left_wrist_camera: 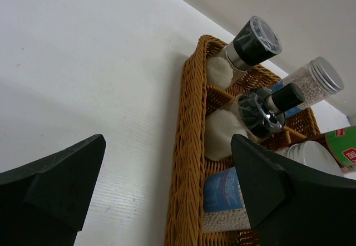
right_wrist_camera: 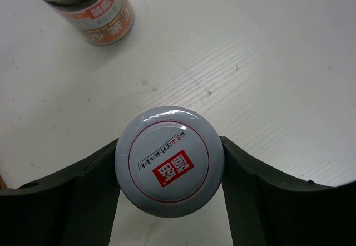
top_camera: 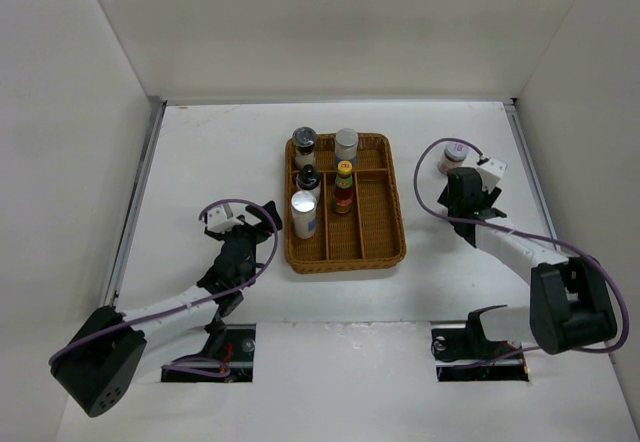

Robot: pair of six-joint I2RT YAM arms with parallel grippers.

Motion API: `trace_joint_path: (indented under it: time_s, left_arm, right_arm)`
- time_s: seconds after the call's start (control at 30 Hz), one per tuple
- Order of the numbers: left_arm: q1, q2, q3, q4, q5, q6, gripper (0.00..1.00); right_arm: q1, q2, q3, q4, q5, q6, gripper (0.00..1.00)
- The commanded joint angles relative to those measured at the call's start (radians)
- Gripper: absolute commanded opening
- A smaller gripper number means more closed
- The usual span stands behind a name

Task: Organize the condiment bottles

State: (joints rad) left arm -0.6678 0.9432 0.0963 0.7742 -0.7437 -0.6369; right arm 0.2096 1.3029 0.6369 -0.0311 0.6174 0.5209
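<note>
Top external view: a white table is walled at the back and on both sides. A wicker basket sits mid-table, with bare surface to its left and right. The left gripper hovers over the open strip just left of the basket, fingers spread wide and holding nothing. The right gripper works near the table's right edge, well apart from the basket.

Right wrist view: a jar stands upright between the dark fingers. Both inner faces meet the edge of its lid with no gap showing, so they pinch it. The lid is a round, glossy, pale dome with a red ring and a red stamp. A far jar with a brown label stands apart on the scuffed table beyond.

Left wrist view: the basket's woven rim runs beside the right finger, and dividers split it into compartments. Inside are a dark-capped grinder, a clear silver-capped shaker of white grains, a small black-topped bottle and a blue-labelled white shaker. A red sauce bottle stands in the next column.
</note>
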Motion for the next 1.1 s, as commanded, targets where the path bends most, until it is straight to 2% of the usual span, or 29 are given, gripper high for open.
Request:
trace_joint_path:
  time_s: [0.0,0.07,0.2,0.33,0.5,0.67,1.07]
  left_arm:
    - [0.004,-0.004,0.002,0.045,0.006,-0.012,1.00]
    - [0.007,0.006,0.006,0.045,0.006,-0.012,1.00]
    - [0.006,0.017,0.008,0.046,0.009,-0.017,1.00]
    - [0.007,0.029,0.014,0.046,0.014,-0.017,1.00]
    - [0.006,0.017,0.013,0.046,0.018,-0.017,1.00]
    - [0.004,0.003,0.008,0.045,0.018,-0.017,1.00]
    - [0.001,0.026,0.014,0.046,0.023,-0.017,1.00]
  right_arm:
    - [0.016,-0.031,0.030,0.180,0.024,-0.064,0.51]
    - [0.085,-0.079,0.056,0.177,0.066,-0.123,0.47]
    - [0.252,-0.145,0.148,0.163,0.076,-0.191,0.46]
    - [0.355,-0.105,0.219,0.190,0.041,-0.171,0.48]
    - [0.394,0.036,0.303,0.253,-0.099,-0.112,0.48]
    - [0.402,0.151,0.363,0.278,-0.159,-0.082,0.49]
    - [0.425,0.303,0.388,0.270,-0.090,-0.097,0.51]
